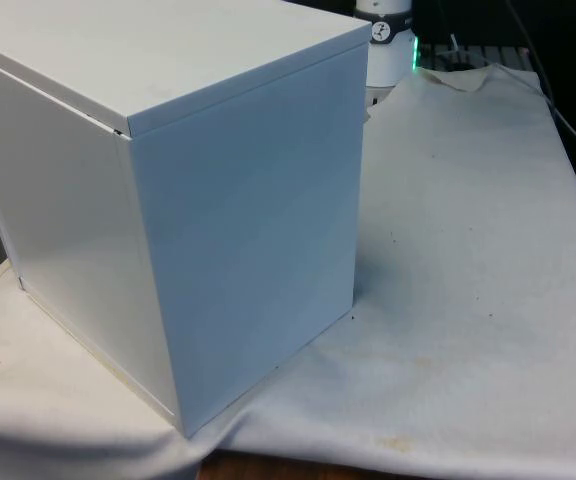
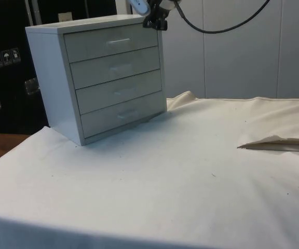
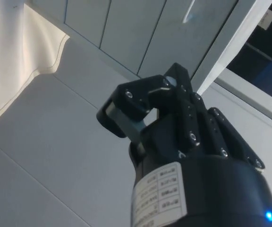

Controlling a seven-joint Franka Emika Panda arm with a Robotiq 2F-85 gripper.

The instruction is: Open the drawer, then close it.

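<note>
A white chest of drawers (image 2: 95, 78) stands at the far left of the table in the side view, with several drawers stacked one above another. All drawer fronts sit flush, including the top drawer (image 2: 110, 42) with its slim handle (image 2: 119, 40). My black gripper (image 2: 154, 22) hovers in the air by the chest's upper corner, level with the top drawer's end and just off its front. In the wrist view the gripper (image 3: 145, 104) hangs before the drawer fronts, with one handle (image 3: 189, 12) beyond it. The chest (image 1: 168, 200) turns plain panels to the front view.
The white cloth (image 2: 180, 171) covers the table, with a raised fold (image 2: 276, 142) at the side view's right. A black cable (image 2: 222, 23) loops behind the arm. In the front view, open cloth (image 1: 468, 250) lies to the chest's right.
</note>
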